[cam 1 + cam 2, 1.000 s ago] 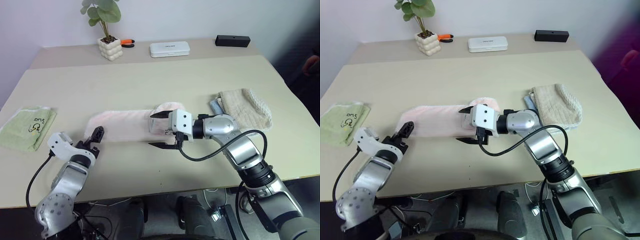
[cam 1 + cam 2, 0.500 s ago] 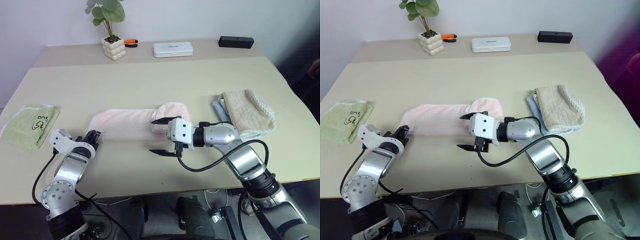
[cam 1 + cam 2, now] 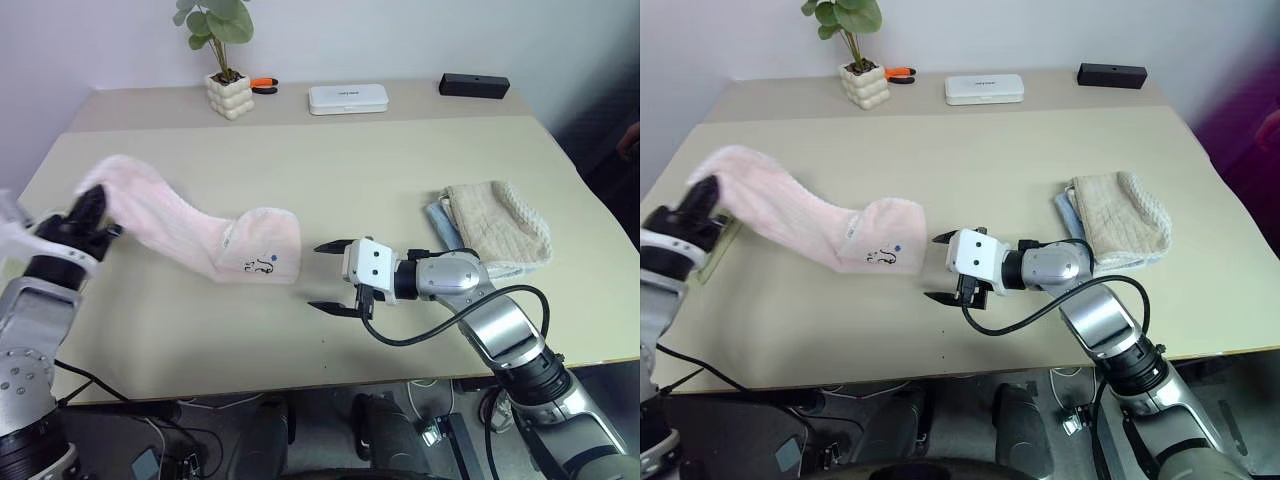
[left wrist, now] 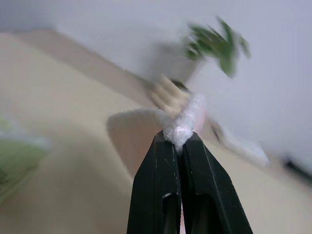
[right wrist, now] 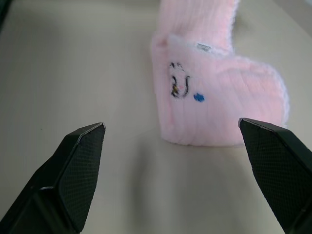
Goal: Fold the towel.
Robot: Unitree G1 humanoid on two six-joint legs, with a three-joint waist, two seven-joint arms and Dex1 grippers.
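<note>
Left wrist view: my left gripper (image 4: 180,141) is clamped on one end of the towel (image 3: 190,235), lifted near the table's (image 3: 400,170) left edge. My right gripper (image 3: 328,276) gapes empty just beside the logo end, which lies mid-table toward the front edge. The thin pinch could slip if that end drags.

Bright even light; left wrist view motion-blurred.

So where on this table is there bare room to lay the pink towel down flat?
The widest bare stretch of the table lies between the towel and the back row: plant pot, white case, black box. The near edge in front of the towel is bare too. It is crowded at the right, around the beige cloth and the open right gripper.
</note>
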